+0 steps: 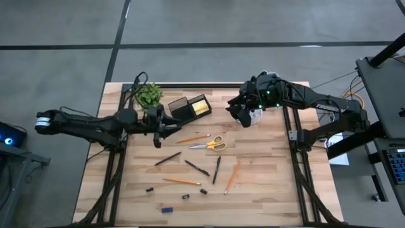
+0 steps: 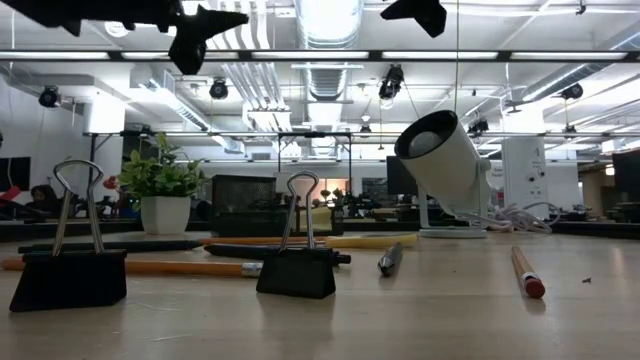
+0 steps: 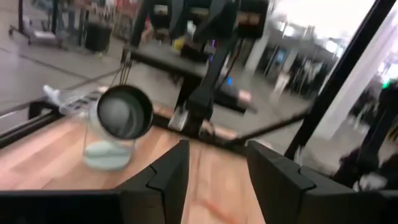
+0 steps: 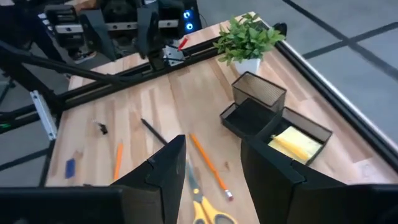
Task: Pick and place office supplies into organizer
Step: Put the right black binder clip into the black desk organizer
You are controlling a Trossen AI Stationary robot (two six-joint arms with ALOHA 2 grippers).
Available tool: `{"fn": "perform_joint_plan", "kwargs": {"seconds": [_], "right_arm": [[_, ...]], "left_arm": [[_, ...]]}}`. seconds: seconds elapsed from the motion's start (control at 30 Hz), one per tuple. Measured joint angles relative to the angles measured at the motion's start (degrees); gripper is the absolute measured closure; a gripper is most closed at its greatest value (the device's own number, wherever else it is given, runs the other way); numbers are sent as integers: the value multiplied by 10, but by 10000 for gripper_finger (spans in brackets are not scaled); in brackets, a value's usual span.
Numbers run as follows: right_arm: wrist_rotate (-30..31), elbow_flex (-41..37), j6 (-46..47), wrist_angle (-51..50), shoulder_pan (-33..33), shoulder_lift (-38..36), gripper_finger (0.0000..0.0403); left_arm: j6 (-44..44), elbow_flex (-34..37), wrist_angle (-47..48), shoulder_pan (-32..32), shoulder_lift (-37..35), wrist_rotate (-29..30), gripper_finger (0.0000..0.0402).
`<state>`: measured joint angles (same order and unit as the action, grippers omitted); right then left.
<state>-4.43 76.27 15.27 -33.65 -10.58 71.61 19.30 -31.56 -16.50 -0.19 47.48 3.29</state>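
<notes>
The black organizer (image 1: 183,109) stands at the table's far middle, with a yellow sticky-note block (image 4: 297,144) in one compartment. On the wood nearer lie yellow-handled scissors (image 1: 212,144), orange pencils (image 1: 193,137) (image 1: 232,176) (image 1: 181,181), dark pens (image 1: 168,158) (image 1: 197,168) (image 1: 217,170), small dark bits (image 1: 150,189) and a blue bit (image 1: 166,209). My left gripper (image 1: 163,126) hovers open just left of the organizer, nothing between its fingers (image 3: 168,180). My right gripper (image 1: 239,111) hangs open right of the organizer, above the table, also empty (image 4: 214,177).
A small green plant (image 1: 149,95) in a white pot stands at the far edge left of the organizer. A white lamp with a dark inside (image 3: 123,113) is tilted on its stand near my right gripper. Two black binder clips (image 2: 75,270) (image 2: 297,265) stand near the front edge.
</notes>
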Motion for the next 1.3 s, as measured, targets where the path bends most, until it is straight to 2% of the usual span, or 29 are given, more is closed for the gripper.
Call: {"fn": "perform_joint_plan", "kwargs": {"seconds": [0.13,0.33,0.53,0.77,1.0,1.3], "right_arm": [[4,0,24,0,18,0,261],[58,0,44,0,58,0,264],[61,0,93,0,82,2,262],[60,-2,218,-12,97,9,266],[55,-4,346,-70,117,9,266],[55,-5,468,-82,158,9,269]], "left_arm": [[-42,-32,87,-3,-21,0,256],[-50,-28,94,-3,-54,-2,256],[-46,-26,96,-3,-71,-12,256],[-46,-25,95,-3,-76,-13,256],[-46,-25,94,-3,-71,-14,256],[-46,-24,94,-3,-66,-14,256]]}}
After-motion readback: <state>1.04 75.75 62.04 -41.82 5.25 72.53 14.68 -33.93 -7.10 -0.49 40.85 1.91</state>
